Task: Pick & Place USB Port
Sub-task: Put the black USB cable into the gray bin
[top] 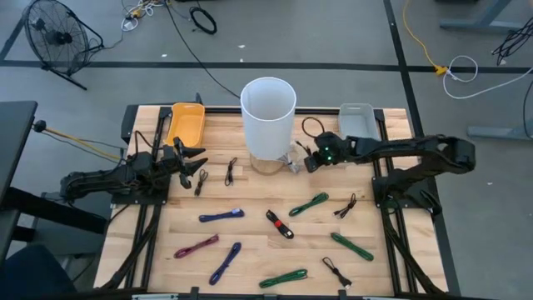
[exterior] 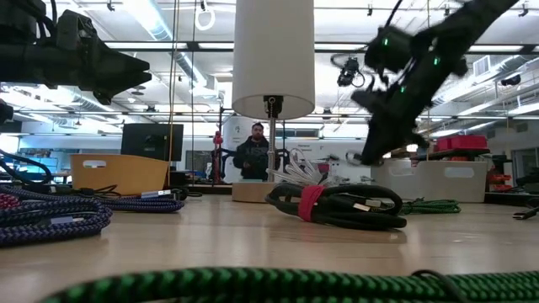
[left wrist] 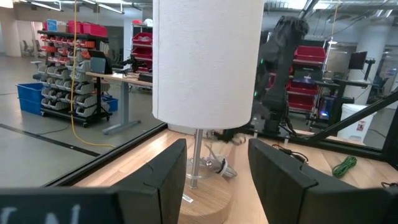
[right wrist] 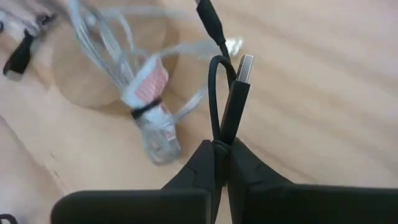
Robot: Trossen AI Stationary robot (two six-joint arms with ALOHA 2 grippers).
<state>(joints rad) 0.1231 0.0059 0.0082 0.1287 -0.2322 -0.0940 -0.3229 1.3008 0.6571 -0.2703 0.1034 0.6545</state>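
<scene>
The right gripper (right wrist: 222, 149) is clenched on a black cable (right wrist: 219, 93), its fingers pinched together around the cord just below the silver USB plug (right wrist: 244, 67), which sticks out past the fingertips. In the high view this gripper (top: 310, 160) hangs at the far middle of the table (top: 250, 250), just right of the wooden base of the white lamp (top: 268, 104), with the rest of the black cable looping up behind it toward the grey bin (top: 356, 119) at the far right. A clear cord bundle (right wrist: 146, 99) with a red-and-white tag lies on the lamp base directly below the held plug. The left gripper (top: 193, 160) waits at the far left near the yellow bin (top: 185, 123), its fingers spread apart with nothing between them, as the left wrist view shows them framing the lamp. Other coiled cables, green (top: 308, 203), blue (top: 221, 216), purple (top: 196, 247) and a black one with a red strap (top: 280, 224), lie scattered over the near half of the table. The step in hand looks like the carry: the plug is picked and lifted, not yet set down. Which bin is meant cannot be told from the task; the grey bin is the nearer one. The next move likely calls for swinging the right arm over a bin, keeping the trailing cord from snagging the lamp stem, and then opening the fingers.
</scene>
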